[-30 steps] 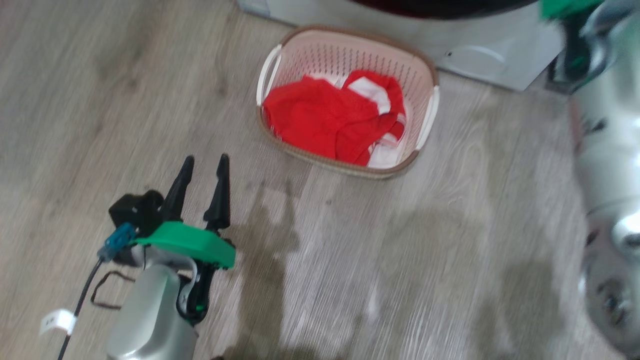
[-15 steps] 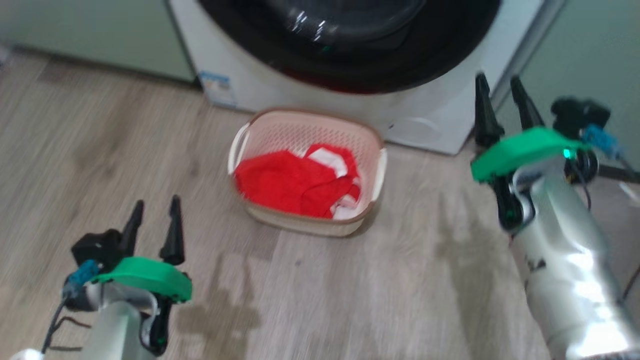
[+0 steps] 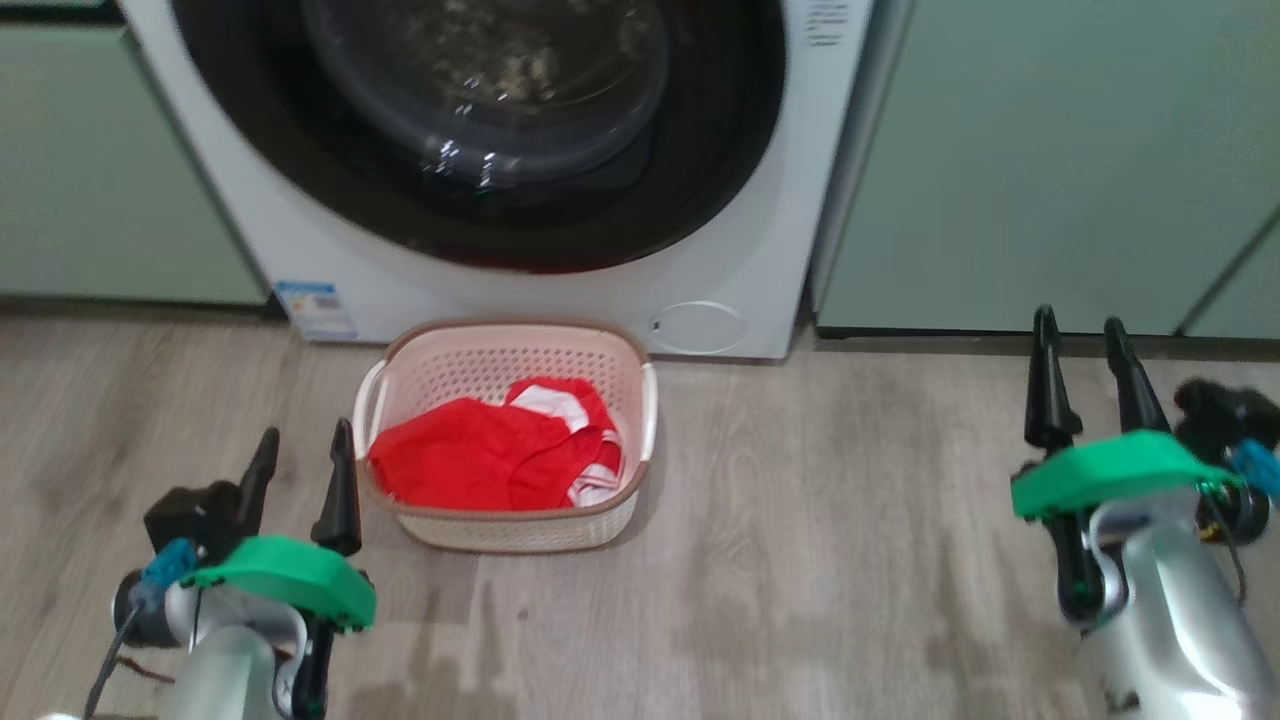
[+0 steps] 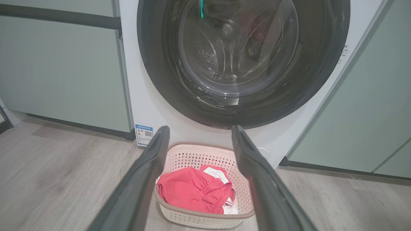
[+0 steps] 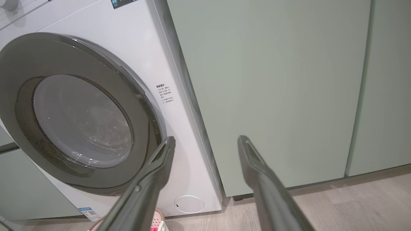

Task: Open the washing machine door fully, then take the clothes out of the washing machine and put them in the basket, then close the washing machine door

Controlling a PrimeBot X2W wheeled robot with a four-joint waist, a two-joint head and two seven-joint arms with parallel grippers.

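Observation:
The washing machine (image 3: 770, 200) stands white between cabinets, and its door (image 3: 730, 150), black-rimmed with a glass centre, lies flat against the front. On the floor just before it sits the cream basket (image 3: 500, 330) with the red and white clothes (image 3: 470, 465) inside. My left gripper (image 3: 305, 440) hovers open and empty just left of the basket. In the left wrist view that gripper (image 4: 199, 128) points at the basket (image 4: 205, 218) and the door (image 4: 321, 64). My right gripper (image 3: 1078, 322) is open and empty, well right of the basket. In the right wrist view it (image 5: 206, 138) faces the machine's right edge and the door (image 5: 19, 80).
Pale green cabinets (image 3: 1050, 160) flank the machine on both sides, the left one (image 3: 90, 180) close to the door's edge. A round service flap (image 3: 700, 327) and a blue sticker (image 3: 315, 305) sit low on the machine's front. Wood floor (image 3: 820, 560) spreads between my arms.
The head camera has swung up from the floor to the machine's front. The right gripper has come into view, open. The basket and clothes lie as before.

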